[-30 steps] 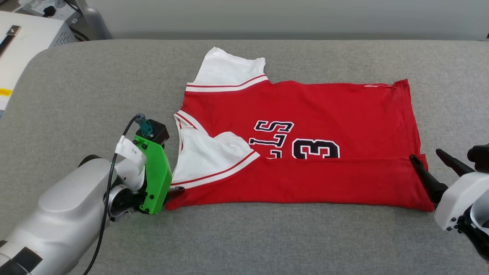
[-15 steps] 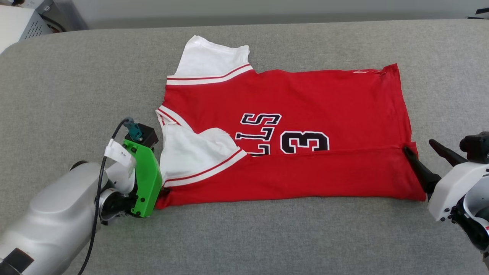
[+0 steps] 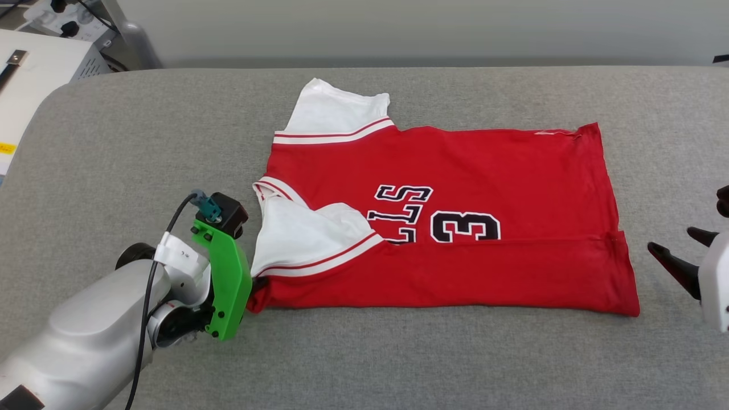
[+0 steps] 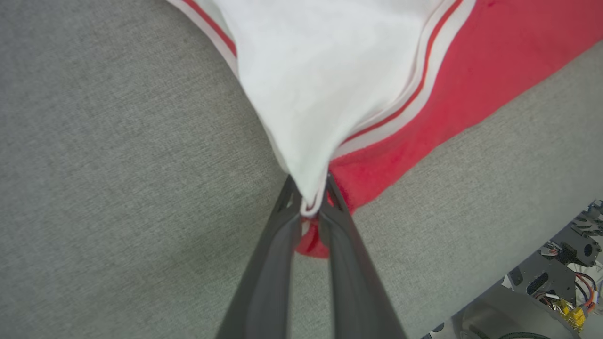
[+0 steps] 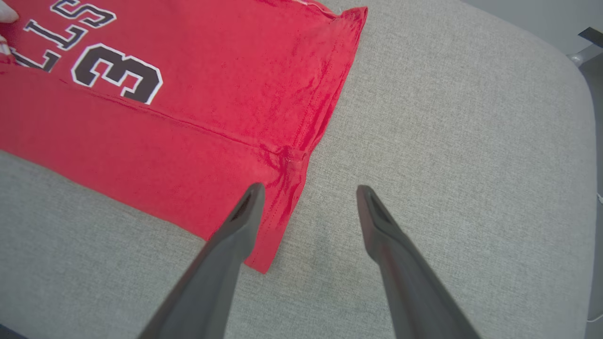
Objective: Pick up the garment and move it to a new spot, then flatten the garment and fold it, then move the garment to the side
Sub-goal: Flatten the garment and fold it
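Grey woven-fabric padded surface [image 3: 114,142]: fine even weave, rounded corners, spans the head view.

On it, centre to right: red jersey-style T-shirt [image 3: 467,171] with white short sleeves, soft knit, lying sideways. Collar end toward the robot's left, hem toward its right. Near long edge is folded over along a straight crease that cuts across black white-outlined letters and a "3". Near sleeve lies folded in over the red body, its striped trim running diagonally. Far sleeve lies out flat.

Left arm: silver shell, bright green plastic bracket [image 3: 228,285], black cable.

Left gripper [image 4: 308,195]: in the wrist view, dark fingers almost together, pinching the shirt's near-left corner, white sleeve cloth and red edge bunched between them. In the head view the bracket hides this.

Right gripper [image 5: 309,190]: fingers spread wide, nothing between. Wrist view shows puckered hem stitching beside one finger. Head view places it just off the shirt's right edge, apart.
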Motion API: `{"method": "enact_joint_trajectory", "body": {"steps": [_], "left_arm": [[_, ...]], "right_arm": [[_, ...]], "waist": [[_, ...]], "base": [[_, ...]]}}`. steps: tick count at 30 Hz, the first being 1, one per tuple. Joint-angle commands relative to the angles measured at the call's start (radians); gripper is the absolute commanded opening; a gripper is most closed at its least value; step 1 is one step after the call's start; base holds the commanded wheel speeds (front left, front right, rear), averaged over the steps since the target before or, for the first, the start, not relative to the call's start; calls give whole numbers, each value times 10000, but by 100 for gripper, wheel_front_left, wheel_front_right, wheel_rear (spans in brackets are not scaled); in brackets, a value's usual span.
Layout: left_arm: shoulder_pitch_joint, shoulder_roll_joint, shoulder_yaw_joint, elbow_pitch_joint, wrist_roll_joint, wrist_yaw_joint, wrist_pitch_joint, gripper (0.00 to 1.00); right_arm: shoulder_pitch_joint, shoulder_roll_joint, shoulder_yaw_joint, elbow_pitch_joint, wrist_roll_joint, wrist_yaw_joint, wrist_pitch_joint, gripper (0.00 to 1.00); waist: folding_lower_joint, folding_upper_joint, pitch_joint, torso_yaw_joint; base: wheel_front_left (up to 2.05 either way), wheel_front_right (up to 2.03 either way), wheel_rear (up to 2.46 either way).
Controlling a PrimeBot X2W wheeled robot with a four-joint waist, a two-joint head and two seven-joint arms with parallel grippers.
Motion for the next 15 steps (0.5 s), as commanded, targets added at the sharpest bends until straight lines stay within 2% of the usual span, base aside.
{"method": "enact_joint_trajectory", "body": {"steps": [1,7,15], "left_arm": [[28,134,-37,-151,19,-23,-105,0],[-177,301,-161,-623,232,-23,-369,0],[-452,217,-283,-823,527,-23,-617,0]], "right_arm": [[-196,-145,47,-105,115,-6,403,100],[-319,-165,368,0,209,-6,1740,100],[-515,656,734,1344,-245,-6,1725,100]], "waist": [[0,0,-35,93],[0,0,224,269],[0,0,739,448]], "base": [[0,0,0],[0,0,0],[0,0,0]]}}
